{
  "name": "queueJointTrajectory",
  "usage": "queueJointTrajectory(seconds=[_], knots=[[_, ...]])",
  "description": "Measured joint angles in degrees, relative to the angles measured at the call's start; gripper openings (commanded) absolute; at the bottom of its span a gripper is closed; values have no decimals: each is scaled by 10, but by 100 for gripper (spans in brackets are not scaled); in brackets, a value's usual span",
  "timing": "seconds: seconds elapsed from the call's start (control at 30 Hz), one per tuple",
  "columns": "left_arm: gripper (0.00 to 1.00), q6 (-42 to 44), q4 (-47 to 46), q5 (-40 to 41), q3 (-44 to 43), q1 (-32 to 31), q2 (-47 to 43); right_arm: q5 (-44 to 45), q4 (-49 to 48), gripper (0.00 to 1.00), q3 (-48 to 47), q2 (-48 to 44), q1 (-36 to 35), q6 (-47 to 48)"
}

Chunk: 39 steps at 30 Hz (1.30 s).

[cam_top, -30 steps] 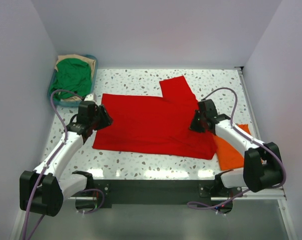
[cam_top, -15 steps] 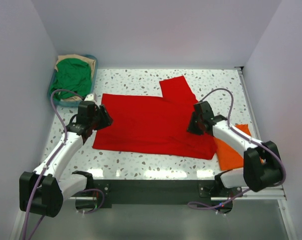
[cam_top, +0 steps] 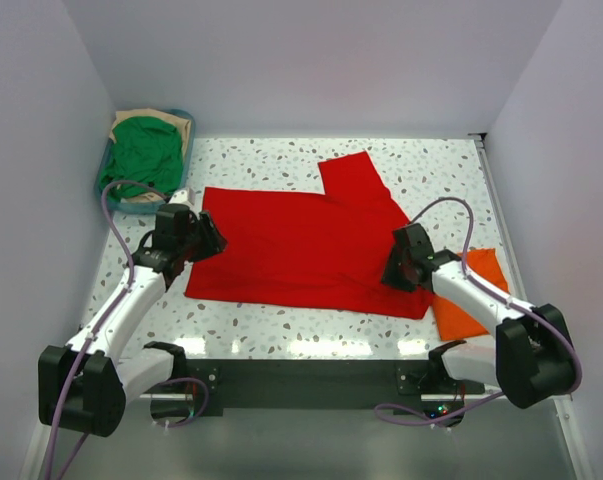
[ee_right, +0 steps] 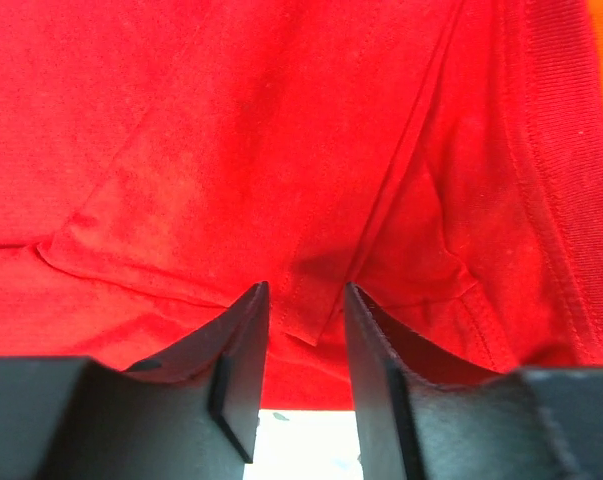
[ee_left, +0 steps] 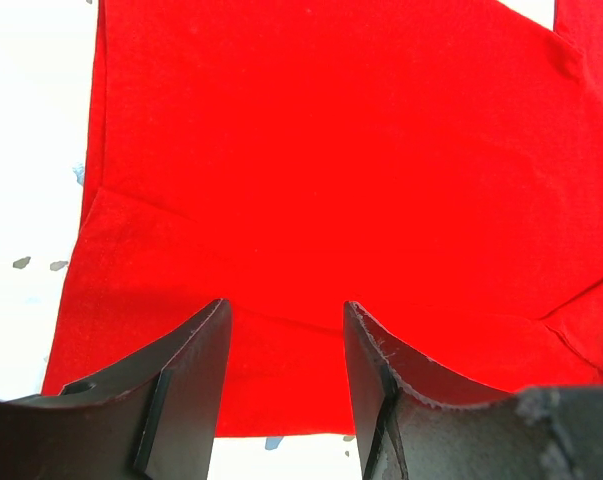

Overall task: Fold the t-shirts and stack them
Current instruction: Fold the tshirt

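The red t-shirt (cam_top: pixel 301 250) lies spread flat on the speckled table, one sleeve pointing to the far side. My left gripper (cam_top: pixel 209 240) is open over the shirt's left edge; in the left wrist view the jaws (ee_left: pixel 284 320) straddle flat red cloth (ee_left: pixel 331 150) with nothing held. My right gripper (cam_top: pixel 393 270) is open low over the shirt's right near part; in the right wrist view (ee_right: pixel 306 300) a folded sleeve corner (ee_right: pixel 316 320) lies between the fingers. The orange t-shirt (cam_top: pixel 476 300) lies partly under the red shirt's right end. The green t-shirt (cam_top: pixel 146 150) lies on the tan one (cam_top: pixel 161 120).
A teal basket (cam_top: pixel 111 195) holding the green and tan shirts stands at the far left corner. White walls close in the table on the left, back and right. A metal rail (cam_top: pixel 501 220) runs along the right edge. Bare speckled table (cam_top: pixel 281 330) shows in front of the shirt.
My right gripper has moved nearer and slightly right along the red shirt's right end, more orange cloth now showing beside it. The left gripper has barely moved.
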<state>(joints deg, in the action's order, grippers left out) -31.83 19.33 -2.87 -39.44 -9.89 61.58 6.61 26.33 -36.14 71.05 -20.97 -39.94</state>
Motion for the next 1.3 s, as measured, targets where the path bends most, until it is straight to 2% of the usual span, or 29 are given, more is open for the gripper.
queueJointTrajectory(seconds=[0.17,0.4,0.77,0.97,1.3], knots=[[54,0,0,-2,0,0,-1,6,-2,44,9,-7,0,-2],[54,0,0,-4,0,0,-3,10,-15,43,20,9,0,-4],[54,0,0,-5,0,0,-4,10,-30,13,20,25,0,-10],[54,0,0,-7,0,0,-4,9,-32,1,11,36,0,-10],[54,0,0,-9,2,0,-4,9,-31,0,-15,36,0,-9]])
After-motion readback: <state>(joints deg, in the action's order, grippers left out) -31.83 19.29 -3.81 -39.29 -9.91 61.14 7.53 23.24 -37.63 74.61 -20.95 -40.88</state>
